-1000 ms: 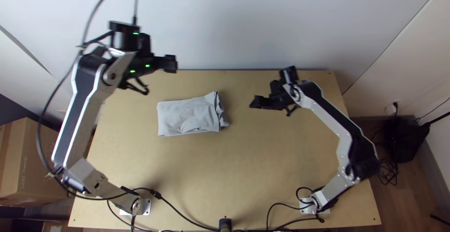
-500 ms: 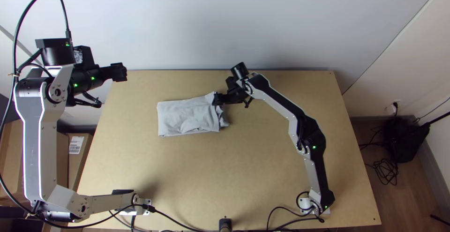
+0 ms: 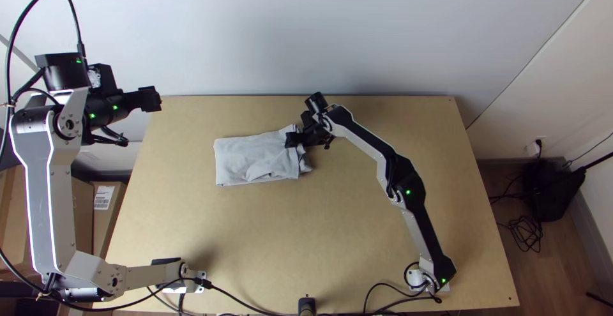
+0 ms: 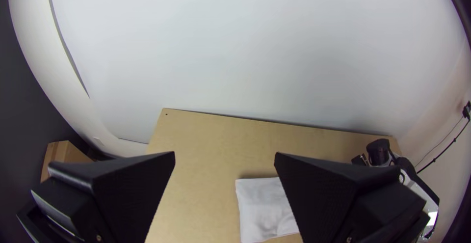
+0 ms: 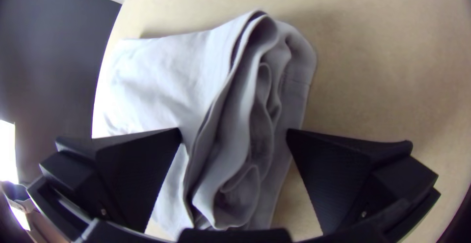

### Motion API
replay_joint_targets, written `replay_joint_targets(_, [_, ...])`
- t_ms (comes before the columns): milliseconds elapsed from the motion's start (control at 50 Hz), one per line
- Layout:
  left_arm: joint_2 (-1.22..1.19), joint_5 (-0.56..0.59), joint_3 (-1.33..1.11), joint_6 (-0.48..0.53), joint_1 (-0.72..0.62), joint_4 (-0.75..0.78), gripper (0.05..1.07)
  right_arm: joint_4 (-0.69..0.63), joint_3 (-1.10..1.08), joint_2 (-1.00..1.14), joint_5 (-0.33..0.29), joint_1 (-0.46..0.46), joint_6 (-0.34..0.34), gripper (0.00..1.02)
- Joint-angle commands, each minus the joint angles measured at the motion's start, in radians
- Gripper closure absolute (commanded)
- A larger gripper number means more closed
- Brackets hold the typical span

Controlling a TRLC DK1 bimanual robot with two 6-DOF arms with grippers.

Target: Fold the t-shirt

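Observation:
My left gripper is held beyond the table's far left corner, away from the shirt; in its wrist view the left gripper is open, nothing between its fingers. My right gripper is over the far right part of the shirt. In its own wrist view the right gripper stands open, fingers to either side of the layered, ruffled end of the shirt. The grey t-shirt lies folded into a rough rectangle, its right end loosely bunched. The left wrist view shows part of the shirt.
The wooden table has bare room in front of and to the right of the shirt. A wall rises behind the far edge. Cables run along the near edge, and cardboard boxes stand at the left.
The left arm has swung left, away from the shirt. My right gripper has moved left from the bare table to the shirt's right end. The shirt lies as before.

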Motion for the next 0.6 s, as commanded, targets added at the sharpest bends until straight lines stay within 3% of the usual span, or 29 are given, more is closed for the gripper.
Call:
replay_joint_targets(0, [0.000, 0.012, 0.014, 0.027, 0.012, -0.009, 0.10, -0.019, 0.007, 0.038, 0.012, -0.020, 0.024, 0.03])
replay_joint_targets(100, [0.003, 0.012, 0.019, 0.031, 0.013, -0.011, 0.10, -0.045, 0.012, 0.057, 0.006, -0.030, 0.050, 0.04])
replay_joint_targets(220, [0.006, 0.012, 0.020, 0.031, 0.013, -0.011, 0.10, -0.074, 0.017, 0.104, -0.084, -0.038, 0.070, 0.10])
replay_joint_targets(320, [0.014, 0.012, 0.037, 0.031, 0.013, -0.020, 0.10, -0.091, 0.018, 0.147, -0.230, -0.053, 0.095, 0.33])
replay_joint_targets(400, [0.029, 0.012, 0.071, 0.032, 0.013, -0.034, 0.10, -0.091, 0.021, 0.178, -0.291, -0.055, 0.110, 0.68])
replay_joint_targets(460, [0.041, 0.012, 0.097, 0.035, 0.019, -0.046, 0.10, -0.091, 0.024, 0.184, -0.302, -0.058, 0.110, 0.97])
replay_joint_targets(480, [0.047, 0.012, 0.106, 0.037, 0.021, -0.049, 0.10, -0.091, 0.029, 0.183, -0.304, -0.061, 0.110, 1.00])
replay_joint_targets(580, [0.064, 0.012, 0.144, 0.040, 0.030, -0.066, 0.10, -0.091, 0.013, 0.150, -0.305, -0.092, 0.104, 1.00])
